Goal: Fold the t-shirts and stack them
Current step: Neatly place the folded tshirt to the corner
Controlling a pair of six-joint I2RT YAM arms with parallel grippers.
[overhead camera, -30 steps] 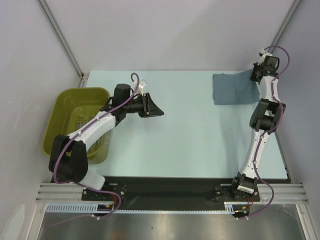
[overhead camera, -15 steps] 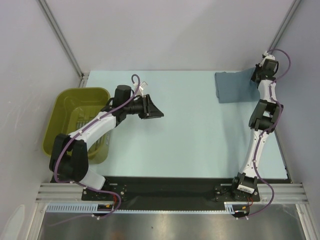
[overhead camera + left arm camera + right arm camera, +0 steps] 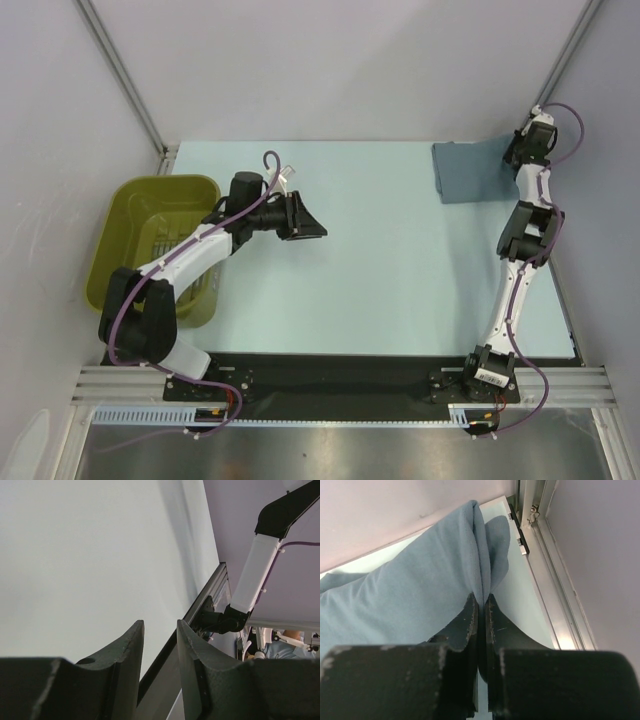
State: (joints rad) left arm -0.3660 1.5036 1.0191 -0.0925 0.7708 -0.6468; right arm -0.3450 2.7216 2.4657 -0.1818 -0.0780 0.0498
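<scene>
At the near edge of the table (image 3: 400,290), the left arm (image 3: 190,255) and the right arm (image 3: 513,292) were bolted side by side. To the left, an olive basket (image 3: 112,240) stood at the table's left side, and the left arm passed over its right rim. Farther in, the left gripper (image 3: 306,222) hung over bare tabletop left of centre, pointing to the right. Its jaws stood a narrow gap apart with nothing between them. Through that gap the wrist view showed only pale table surface and a dark frame rail (image 3: 200,600).

The right arm reached along the right edge to the far right corner. The right gripper (image 3: 481,599) was clamped tight there on a raised ridge of the slate-blue t-shirt (image 3: 466,172), with cloth pinched between its meeting tips. The t-shirt lay as a folded rectangle on the table in that corner. Its right edge was lifted at the gripper, and its far edge was close to the back wall (image 3: 350,70). T-shirt and basket were well apart, on opposite sides of the table.
</scene>
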